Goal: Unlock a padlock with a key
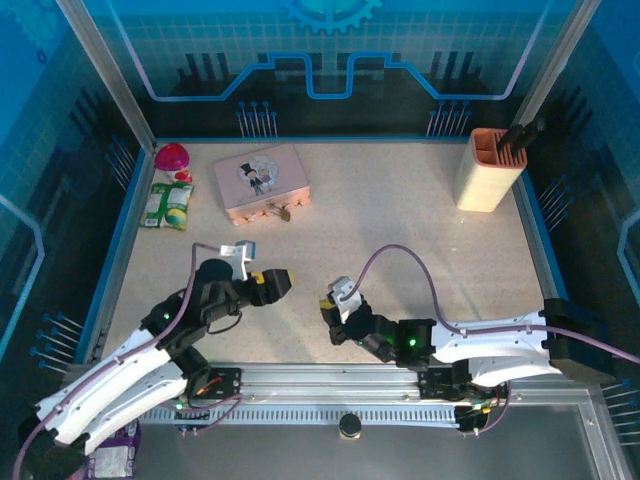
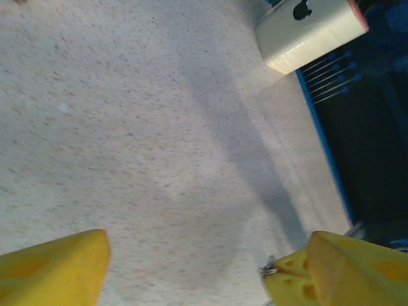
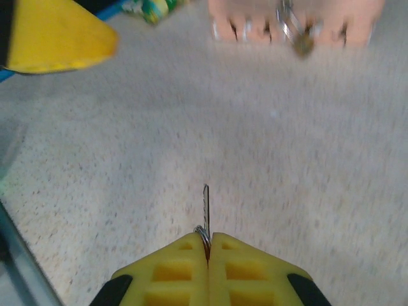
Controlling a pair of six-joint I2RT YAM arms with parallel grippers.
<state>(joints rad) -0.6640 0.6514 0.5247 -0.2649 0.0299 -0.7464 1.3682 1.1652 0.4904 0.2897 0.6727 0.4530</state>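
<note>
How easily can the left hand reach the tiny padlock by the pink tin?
Probably yes. The left hand is open, and bare table lies between it and the padlock, which sits by the near edge of the pink tin. That tin might crowd the grip.

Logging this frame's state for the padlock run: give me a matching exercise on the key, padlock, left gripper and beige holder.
1 key
2 padlock
3 left gripper
4 beige holder

a open
b far right of the table
c by the pink tin's near side
d pinched in the shut right gripper

Pairs: 1-d; 2-c; 3-a; 4-b
</note>
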